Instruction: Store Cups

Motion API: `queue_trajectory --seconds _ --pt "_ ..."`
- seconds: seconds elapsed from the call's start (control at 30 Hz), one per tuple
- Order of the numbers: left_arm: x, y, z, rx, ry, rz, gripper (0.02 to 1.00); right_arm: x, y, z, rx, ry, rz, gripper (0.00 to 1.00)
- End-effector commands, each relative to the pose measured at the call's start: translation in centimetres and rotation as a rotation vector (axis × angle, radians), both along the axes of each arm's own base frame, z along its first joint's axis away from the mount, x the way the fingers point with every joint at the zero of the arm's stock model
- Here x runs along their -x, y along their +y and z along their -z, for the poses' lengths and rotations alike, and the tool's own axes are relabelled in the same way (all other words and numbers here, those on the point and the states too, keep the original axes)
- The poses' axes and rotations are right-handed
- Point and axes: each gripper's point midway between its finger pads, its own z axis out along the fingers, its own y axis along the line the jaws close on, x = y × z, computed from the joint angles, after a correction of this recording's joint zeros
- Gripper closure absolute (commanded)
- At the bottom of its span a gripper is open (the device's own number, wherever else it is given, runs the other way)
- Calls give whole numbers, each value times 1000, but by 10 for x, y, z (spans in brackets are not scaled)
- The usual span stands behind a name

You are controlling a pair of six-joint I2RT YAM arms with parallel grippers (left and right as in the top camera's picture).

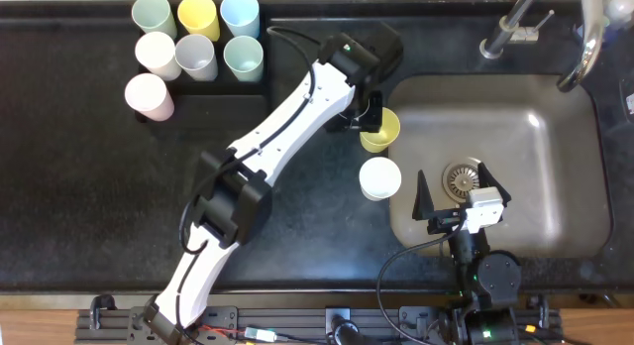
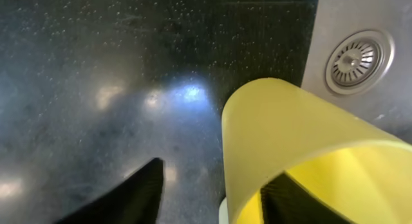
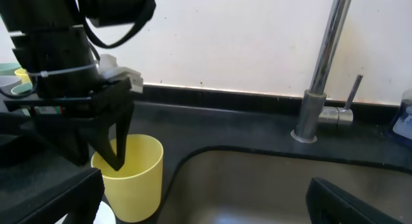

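Smooth plastic cup (image 1: 382, 135), matt metal sink (image 1: 540, 186)

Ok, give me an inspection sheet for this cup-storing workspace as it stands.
Surface: dark speckled countertop with a steel sink set in at the right.
Job's things: seven cups grouped at the countertop's far left; yellow cup and white cup upright at the sink's left rim.
Clutter: nothing seen.
Grippers: left gripper open, one finger inside the yellow cup, one outside; right gripper open over the sink.
Cables: black cable running to the left arm; cable loop beside the right arm.
Surroundings: faucet behind the sink; white wall.
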Motion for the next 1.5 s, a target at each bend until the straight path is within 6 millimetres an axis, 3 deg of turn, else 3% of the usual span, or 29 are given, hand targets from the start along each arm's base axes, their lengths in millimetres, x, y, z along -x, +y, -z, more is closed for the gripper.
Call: queue_trajectory --seconds 0.03,0.27,0.47,0.6,0.77,0.9,1.07,1.23,1.5 --pt "1 -13 -2 29 -7 14 634 0 -1 3 -6 -2 4 3" --pt "0 -15 -2 33 -12 15 967 0 -1 3 -6 -2 4 5" --pt "-1 -13 -5 33 -15 -11 985 0 -1 3 -6 -2 4 5" --pt "-14 7 -34 3 -99 -91 982 0 -1 3 -6 -2 4 3" --pt "-34 66 -113 -36 -294 -284 985 0 -1 3 -6 -2 4 3" --pt "-38 141 -173 -61 -406 -520 985 0 -1 3 -6 -2 4 3" --pt "-36 227 -214 -73 -470 -740 985 0 -1 3 -6 -2 4 3" --pt "-28 286 -208 -85 -451 -904 985 0 -1 3 -6 -2 4 3" --pt "-35 317 -128 27 -359 -1048 985 0 -1 3 -6 -2 4 3"
